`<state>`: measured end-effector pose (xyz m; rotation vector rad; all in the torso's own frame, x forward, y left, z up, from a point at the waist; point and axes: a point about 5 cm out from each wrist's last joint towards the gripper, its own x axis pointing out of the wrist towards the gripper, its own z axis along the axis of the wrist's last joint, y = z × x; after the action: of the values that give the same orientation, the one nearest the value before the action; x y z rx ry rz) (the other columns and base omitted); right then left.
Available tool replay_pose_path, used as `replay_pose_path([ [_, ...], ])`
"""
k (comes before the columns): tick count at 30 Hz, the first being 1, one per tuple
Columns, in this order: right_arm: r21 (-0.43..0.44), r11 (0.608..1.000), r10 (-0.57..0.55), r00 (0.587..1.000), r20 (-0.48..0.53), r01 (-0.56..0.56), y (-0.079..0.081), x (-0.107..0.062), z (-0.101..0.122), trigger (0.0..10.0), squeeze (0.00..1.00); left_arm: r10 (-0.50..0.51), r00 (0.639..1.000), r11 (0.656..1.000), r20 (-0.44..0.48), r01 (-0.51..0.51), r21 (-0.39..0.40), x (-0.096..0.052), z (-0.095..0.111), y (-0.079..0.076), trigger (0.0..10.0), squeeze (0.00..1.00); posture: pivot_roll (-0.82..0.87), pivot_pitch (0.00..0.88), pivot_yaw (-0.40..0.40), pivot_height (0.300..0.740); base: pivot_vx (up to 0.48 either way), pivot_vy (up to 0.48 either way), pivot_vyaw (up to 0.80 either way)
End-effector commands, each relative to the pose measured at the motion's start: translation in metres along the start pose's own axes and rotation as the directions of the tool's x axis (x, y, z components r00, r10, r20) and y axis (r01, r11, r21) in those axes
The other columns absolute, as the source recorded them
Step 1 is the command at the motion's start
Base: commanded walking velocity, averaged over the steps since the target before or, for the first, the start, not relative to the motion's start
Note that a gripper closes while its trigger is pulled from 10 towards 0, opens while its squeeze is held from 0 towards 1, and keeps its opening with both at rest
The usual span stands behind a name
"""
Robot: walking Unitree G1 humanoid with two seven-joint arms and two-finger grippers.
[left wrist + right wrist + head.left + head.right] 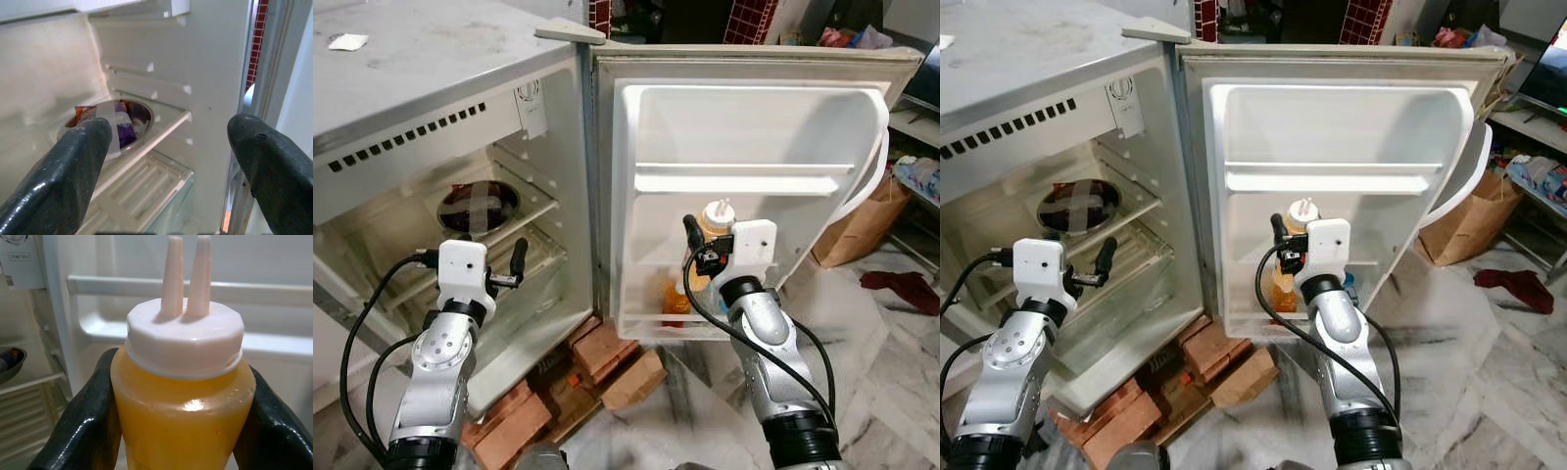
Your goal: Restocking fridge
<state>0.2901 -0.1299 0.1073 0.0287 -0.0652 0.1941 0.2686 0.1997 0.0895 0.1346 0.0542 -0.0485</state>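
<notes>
The small fridge stands open, its door (744, 127) swung to the right. My right gripper (709, 241) is shut on a squeeze bottle (181, 401) of orange-yellow sauce with a white two-nozzle cap, held upright in front of the door's lower shelf. A second orange bottle (675, 300) stands on the door's bottom shelf, just below and to the left. My left gripper (505, 270) hangs open and holds nothing in front of the fridge's interior, its fingers (63, 166) wide apart. Beyond it, a metal bowl (122, 120) with a purple packet sits on the solid shelf.
The fridge rests on stacked bricks (607, 364). A brown paper bag (862, 227) leans to the right of the door, and a red cloth (905, 290) lies on the marble floor. The door's upper shelf (734, 182) is bare.
</notes>
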Motion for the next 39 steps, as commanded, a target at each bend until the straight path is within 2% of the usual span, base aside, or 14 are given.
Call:
replay_pose_path([
  [1,-0.007,1.000,0.004,1.000,0.018,-0.003,-0.002,0.002,0.006,10.0,0.00,-0.015,1.000,1.000,0.011,0.015,0.001,0.003,0.004,-0.003,10.0,0.00,0.03,0.000,-0.067,0.740,0.300,0.251,0.00],
  [5,-0.008,1.000,0.008,1.000,0.017,-0.008,-0.003,0.002,0.007,10.0,0.00,-0.027,1.000,1.000,0.013,0.027,-0.003,0.002,0.003,-0.007,10.0,0.00,0.03,0.002,-0.070,0.740,0.322,0.255,0.00],
  [19,-0.004,1.000,0.022,1.000,0.014,-0.022,0.001,0.002,0.006,10.0,0.00,-0.024,1.000,1.000,0.006,0.024,-0.001,0.000,0.003,-0.007,10.0,0.00,0.03,0.010,-0.070,0.740,0.000,0.000,0.00],
  [25,0.049,0.998,0.029,0.999,0.013,-0.029,0.004,-0.001,0.005,10.0,0.00,-0.028,1.000,1.000,0.003,0.028,0.005,0.000,0.004,-0.007,10.0,0.00,0.03,0.018,-0.063,0.740,0.000,0.000,0.00],
  [30,0.061,0.997,0.044,0.999,-0.006,-0.044,0.007,-0.003,0.000,10.0,0.00,-0.027,1.000,1.000,0.001,0.027,0.009,0.000,0.003,-0.006,10.0,0.00,0.03,0.021,-0.060,0.740,0.000,0.000,0.00],
  [39,0.080,0.995,0.070,0.997,-0.025,-0.067,0.012,-0.002,-0.003,10.0,0.00,-0.010,1.000,1.000,-0.009,0.010,0.003,0.001,0.003,-0.005,10.0,0.00,0.04,0.024,-0.059,0.682,0.000,0.000,0.00],
])
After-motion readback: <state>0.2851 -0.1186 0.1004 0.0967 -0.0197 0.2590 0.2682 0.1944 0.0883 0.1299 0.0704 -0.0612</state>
